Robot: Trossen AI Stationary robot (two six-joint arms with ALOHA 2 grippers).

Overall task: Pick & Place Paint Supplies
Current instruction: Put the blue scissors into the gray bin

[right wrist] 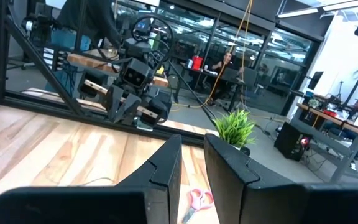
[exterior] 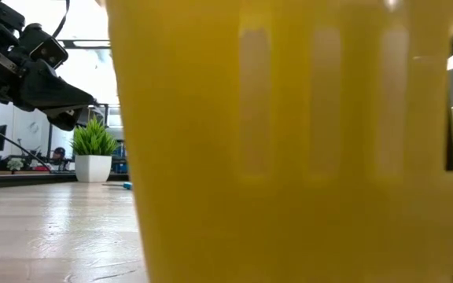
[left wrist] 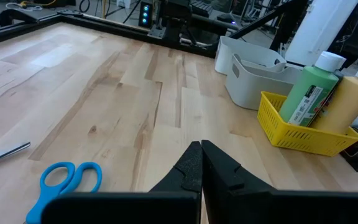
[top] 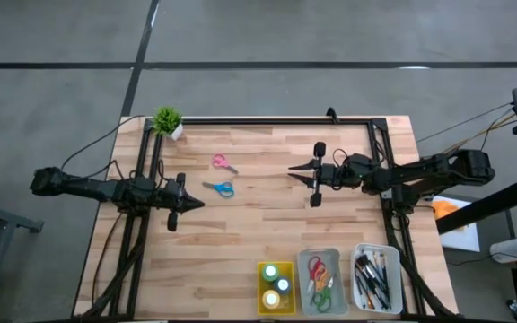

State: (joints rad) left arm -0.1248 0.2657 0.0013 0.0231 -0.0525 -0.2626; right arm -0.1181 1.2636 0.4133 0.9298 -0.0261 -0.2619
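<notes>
Your left gripper (top: 196,204) hangs over the left half of the table (top: 267,242), its fingers pressed together and holding nothing. Your right gripper (top: 294,170) sits over the middle of the far half, its fingers (right wrist: 166,168) a narrow gap apart with nothing between them. Two scissors remain loose on the wood between the arms: the pink scissors (top: 223,162) farther back, the blue scissors (top: 220,188) nearer, just ahead of the left gripper. At the near edge, the yellow tray (top: 276,288) holds paint bottles (top: 282,284), the grey tray (top: 321,282) holds red and green scissors (top: 318,273), and the white tray (top: 376,279) holds brushes (top: 368,276). A potted plant (top: 168,121) stands at the far left corner.
</notes>
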